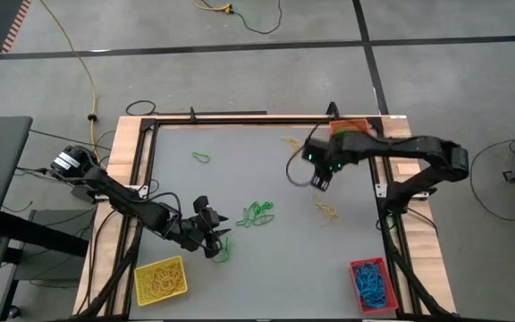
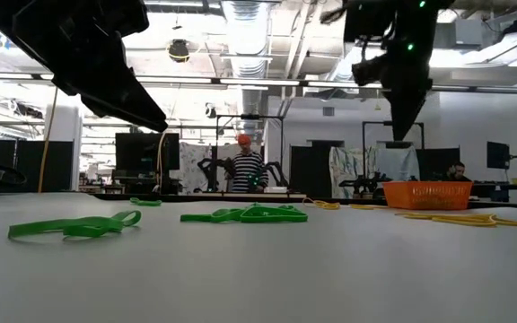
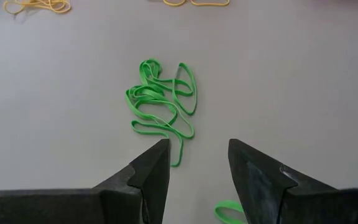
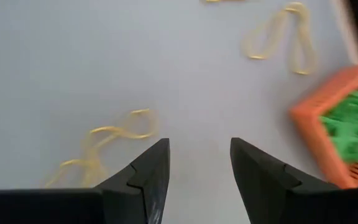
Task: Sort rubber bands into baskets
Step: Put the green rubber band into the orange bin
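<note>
Three baskets: yellow (image 1: 160, 279), orange (image 1: 349, 127), red (image 1: 371, 284); both pincers, left (image 1: 216, 233) and right (image 1: 320, 182), gape empty.

Robotics lab: exposed ceiling ducts (image 2: 240, 27), monitors (image 2: 137, 152), more rigs behind, a person (image 2: 245, 166) at benches, taped concrete floor (image 1: 240, 54).

Green rubber bands (image 2: 243, 214) on grey table (image 2: 330, 278), orange basket (image 2: 427, 194) far right, yellow bands (image 2: 460, 218) beside it
</note>
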Robot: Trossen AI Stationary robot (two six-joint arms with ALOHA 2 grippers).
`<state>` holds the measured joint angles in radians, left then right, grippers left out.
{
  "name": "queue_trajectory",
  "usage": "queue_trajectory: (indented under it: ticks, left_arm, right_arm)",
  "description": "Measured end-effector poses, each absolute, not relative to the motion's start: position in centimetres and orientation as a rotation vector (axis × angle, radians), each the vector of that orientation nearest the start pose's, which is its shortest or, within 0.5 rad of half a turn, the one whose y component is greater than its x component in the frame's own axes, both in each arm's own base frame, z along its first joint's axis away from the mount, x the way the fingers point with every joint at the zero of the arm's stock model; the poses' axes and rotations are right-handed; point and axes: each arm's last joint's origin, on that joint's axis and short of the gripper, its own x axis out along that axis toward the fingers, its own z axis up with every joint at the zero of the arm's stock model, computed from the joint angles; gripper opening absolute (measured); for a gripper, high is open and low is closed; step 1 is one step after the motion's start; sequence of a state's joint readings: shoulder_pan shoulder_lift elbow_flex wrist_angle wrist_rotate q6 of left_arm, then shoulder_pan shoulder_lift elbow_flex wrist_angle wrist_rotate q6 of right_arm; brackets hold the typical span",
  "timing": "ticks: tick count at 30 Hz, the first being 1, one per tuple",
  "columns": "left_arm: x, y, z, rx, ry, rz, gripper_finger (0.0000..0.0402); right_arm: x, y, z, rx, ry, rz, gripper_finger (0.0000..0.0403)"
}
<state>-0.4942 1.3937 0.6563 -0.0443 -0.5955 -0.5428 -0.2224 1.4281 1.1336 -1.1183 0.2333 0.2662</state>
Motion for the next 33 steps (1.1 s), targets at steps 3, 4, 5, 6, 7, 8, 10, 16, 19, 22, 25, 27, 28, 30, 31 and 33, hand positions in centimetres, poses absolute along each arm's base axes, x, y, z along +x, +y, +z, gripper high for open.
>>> queue_trajectory:
  ticks: [3,4,5,6,7,8,10,16,19,22,25,27,28,30,31,33]
  left_arm:
    - [23.7,-10.9,17.8,-0.117,0.615,0.27,0.0153]
    - [23.7,-10.9,17.8,-0.117,0.615,0.27,0.0153]
    - [23.7,-10.9,17.8,-0.117,0.615,0.27,0.0153]
    - [23.7,-10.9,17.8,-0.117,0.615,0.27,0.0153]
    - [23.7,-10.9,17.8,-0.117,0.615,0.27,0.0153]
    - [23.7,-10.9,17.8,-0.117,0.615,0.27,0.0153]
    - [23.7,-10.9,17.8,-0.117,0.615,0.27,0.0153]
    - [23.7,-10.9,17.8,-0.114,0.618,0.27,0.0153]
    - [23.6,-10.9,17.8,-0.111,0.623,0.272,0.0153]
    - [23.6,-10.9,17.7,-0.105,0.631,0.273,0.0153]
    - [23.5,-10.9,17.6,-0.108,0.645,0.259,0.0153]
    - [23.4,-10.9,17.5,-0.114,0.67,0.234,0.0153]
    - [23.4,-11.0,17.5,-0.118,0.685,0.219,0.0153]
    - [23.3,-11.1,17.3,-0.136,0.715,0.186,0.0153]
    - [23.2,-11.2,17.3,-0.142,0.731,0.172,0.0153]
    - [23.0,-11.4,17.1,-0.145,0.765,0.138,0.0153]
  right_arm:
    - [24.7,-3.7,25.6,0.183,1.354,-0.516,0.0196]
    - [24.8,-2.9,25.6,0.177,1.349,-0.502,0.0196]
    - [24.9,-2.2,25.6,0.173,1.342,-0.491,0.0196]
    - [25.0,-1.5,25.7,0.17,1.334,-0.481,0.0196]
    - [25.0,-0.7,25.7,0.165,1.327,-0.473,0.0196]
    - [25.1,-0.1,25.7,0.158,1.319,-0.471,0.0196]
    - [25.1,1.3,25.7,0.148,1.299,-0.466,0.0196]
    - [24.7,4.8,25.7,0.145,1.246,-0.465,0.0196]
    - [24.4,6.3,25.8,0.138,1.21,-0.483,0.0196]
    - [24.2,7.7,25.4,0.141,1.153,-0.484,0.0196]
    - [24.3,8.9,24.3,0.156,1.096,-0.431,0.0196]
    - [24.3,9.7,23.4,0.165,1.061,-0.393,0.0196]
    - [24.3,10.0,23.0,0.172,1.043,-0.377,0.0196]
    - [24.2,10.5,22.1,0.177,1.018,-0.346,0.0196]
    - [24.2,10.8,21.8,0.179,1.001,-0.326,0.0196]
    - [24.2,11.4,21.2,0.189,0.962,-0.294,0.0196]
